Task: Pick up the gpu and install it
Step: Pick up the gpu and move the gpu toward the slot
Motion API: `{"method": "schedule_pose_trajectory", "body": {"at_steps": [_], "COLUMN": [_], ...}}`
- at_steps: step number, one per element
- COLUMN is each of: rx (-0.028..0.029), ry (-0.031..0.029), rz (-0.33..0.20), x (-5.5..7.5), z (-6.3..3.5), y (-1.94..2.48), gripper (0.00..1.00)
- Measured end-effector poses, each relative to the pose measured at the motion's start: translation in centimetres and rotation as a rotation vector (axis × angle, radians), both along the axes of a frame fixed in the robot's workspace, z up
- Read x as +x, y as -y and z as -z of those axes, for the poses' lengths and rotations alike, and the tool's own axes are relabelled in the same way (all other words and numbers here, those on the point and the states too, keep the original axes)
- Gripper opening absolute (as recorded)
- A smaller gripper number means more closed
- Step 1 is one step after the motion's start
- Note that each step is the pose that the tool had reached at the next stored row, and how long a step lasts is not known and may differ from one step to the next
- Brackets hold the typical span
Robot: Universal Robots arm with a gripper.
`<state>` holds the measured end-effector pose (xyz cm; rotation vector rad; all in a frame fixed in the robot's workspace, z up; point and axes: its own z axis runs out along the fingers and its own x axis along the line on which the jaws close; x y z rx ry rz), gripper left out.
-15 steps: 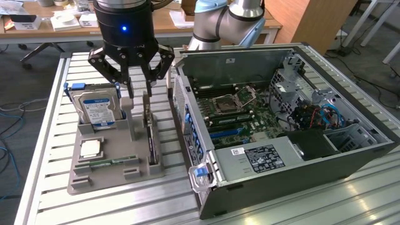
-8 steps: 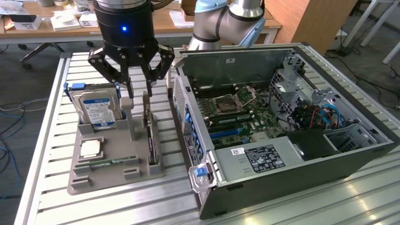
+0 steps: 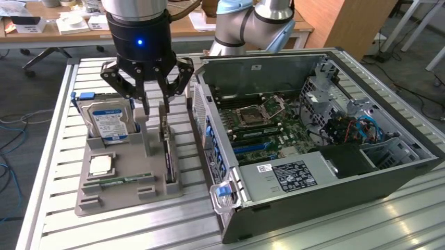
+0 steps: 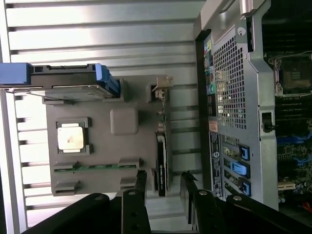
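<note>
The gpu (image 3: pixel 169 156) is a thin dark card standing on edge in a slot along the grey tray's (image 3: pixel 125 200) side nearest the computer case. In the wrist view the gpu (image 4: pixel 162 156) runs lengthwise between my two black fingers (image 4: pixel 140 183). My gripper (image 3: pixel 153 112) hangs just above the card's far end, open, with one finger on each side of it. In the wrist view my gripper (image 4: pixel 164 184) shows a gap between each finger and the card.
The tray also holds a silver hard drive (image 3: pixel 108 122) standing upright, a CPU (image 3: pixel 102 165) and a green memory stick (image 3: pixel 125 180). The open computer case (image 3: pixel 389 172) lies at the exterior view's right, motherboard (image 3: pixel 268 127) exposed. Slatted metal table (image 3: pixel 104 229) underneath.
</note>
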<state>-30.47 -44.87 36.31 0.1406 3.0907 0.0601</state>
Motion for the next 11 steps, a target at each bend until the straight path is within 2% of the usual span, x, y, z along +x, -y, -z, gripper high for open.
{"method": "schedule_pose_trajectory", "body": {"at_steps": [11], "rx": [-0.0003], "ry": [-0.0002], "rz": [0.000], "x": [0.0], "z": [1.59], "y": [0.00], "gripper": [0.41]}}
